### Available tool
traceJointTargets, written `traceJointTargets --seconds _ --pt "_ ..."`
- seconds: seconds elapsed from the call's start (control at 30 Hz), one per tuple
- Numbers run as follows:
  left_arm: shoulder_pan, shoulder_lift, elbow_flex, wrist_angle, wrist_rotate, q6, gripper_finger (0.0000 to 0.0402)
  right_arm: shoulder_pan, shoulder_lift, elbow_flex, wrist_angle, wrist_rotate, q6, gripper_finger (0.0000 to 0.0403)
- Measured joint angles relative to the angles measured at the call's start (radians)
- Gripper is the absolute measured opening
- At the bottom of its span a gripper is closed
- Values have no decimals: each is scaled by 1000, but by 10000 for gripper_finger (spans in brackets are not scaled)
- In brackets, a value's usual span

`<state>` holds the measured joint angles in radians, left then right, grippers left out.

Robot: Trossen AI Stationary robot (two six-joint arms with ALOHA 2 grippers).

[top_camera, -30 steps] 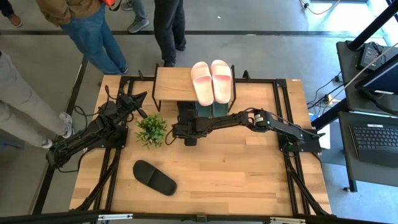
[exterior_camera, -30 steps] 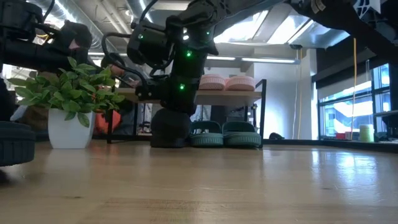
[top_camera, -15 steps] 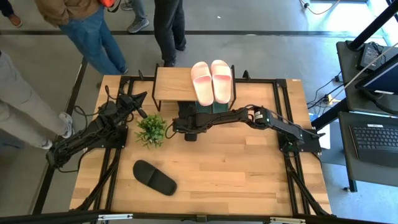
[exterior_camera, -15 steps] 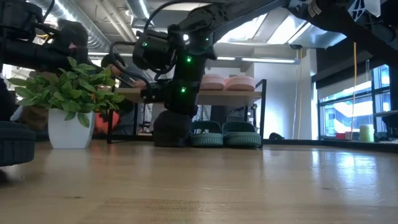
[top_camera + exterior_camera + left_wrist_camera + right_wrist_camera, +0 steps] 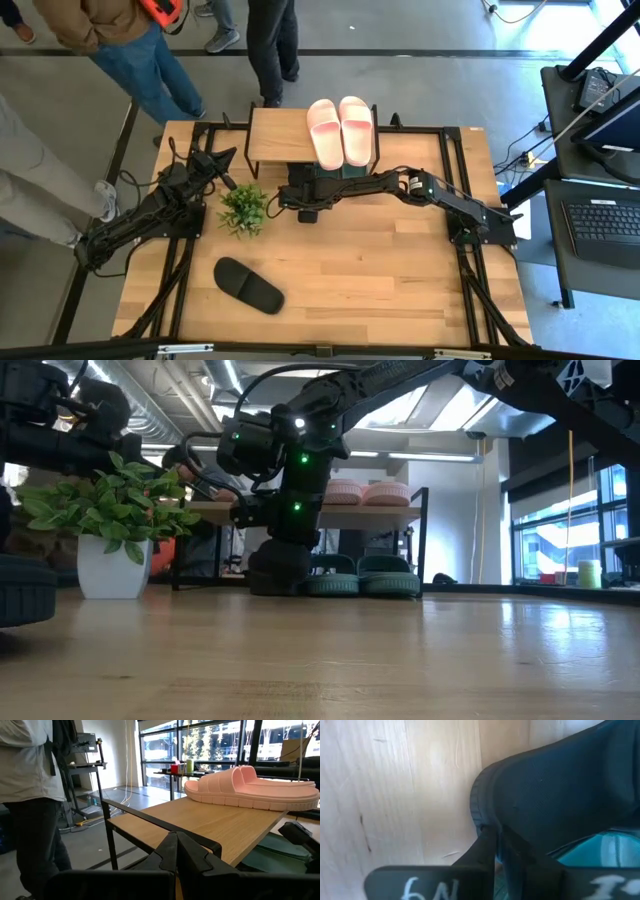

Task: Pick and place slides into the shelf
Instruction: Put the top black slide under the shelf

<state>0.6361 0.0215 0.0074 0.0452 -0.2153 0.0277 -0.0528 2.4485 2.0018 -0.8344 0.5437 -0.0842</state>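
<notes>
At the front edge of the shelf (image 5: 275, 137), the right gripper (image 5: 303, 195) is lowered to the table (image 5: 400, 280), its fingers closed on the rim of a black slide (image 5: 560, 795) that is set beside the green pair (image 5: 362, 576) under the board. On top of the shelf the pink pair (image 5: 341, 129) is laid side by side, while the other black slide (image 5: 249, 285) is left flat near the table's front, well apart from the shelf. Beside the potted plant (image 5: 243, 209), the left gripper (image 5: 222, 157) is held idle with its fingers pressed together and nothing in them.
</notes>
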Motion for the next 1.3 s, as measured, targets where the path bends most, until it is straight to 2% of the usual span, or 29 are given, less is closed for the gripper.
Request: traceJointTargets --seconds 0.37,0.63,1.17,1.3 --pt "0 0 0 0 0 0 0 1 0 0 27 5 25 41" --pt "0 0 0 0 0 1 0 -9 0 0 82 22 0 43" --pt "0 0 0 0 0 1 0 -7 0 0 83 23 7 45" --pt "0 0 0 0 0 1 0 -7 0 0 80 23 5 68"
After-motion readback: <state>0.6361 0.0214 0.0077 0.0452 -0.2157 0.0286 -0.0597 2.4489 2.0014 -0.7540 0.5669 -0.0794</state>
